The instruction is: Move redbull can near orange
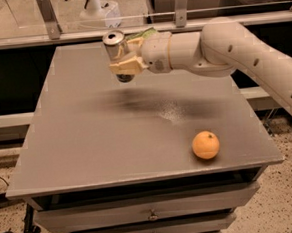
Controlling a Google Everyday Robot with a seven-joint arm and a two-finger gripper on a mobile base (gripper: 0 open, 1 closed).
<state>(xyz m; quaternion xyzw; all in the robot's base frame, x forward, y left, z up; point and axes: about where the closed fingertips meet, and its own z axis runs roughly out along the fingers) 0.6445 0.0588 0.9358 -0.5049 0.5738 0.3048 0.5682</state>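
Gripper (124, 65): clamping the can between its fingers, hanging over the far part of the tabletop (87, 142), a little left of the far edge's middle.
Can (115, 44): riding roughly upright in the gripper, lifted off the tabletop, silver top showing.
Orange (205, 145): lying near the front right corner, well apart from the can.
Arm (221, 48): reaching in over the right edge.
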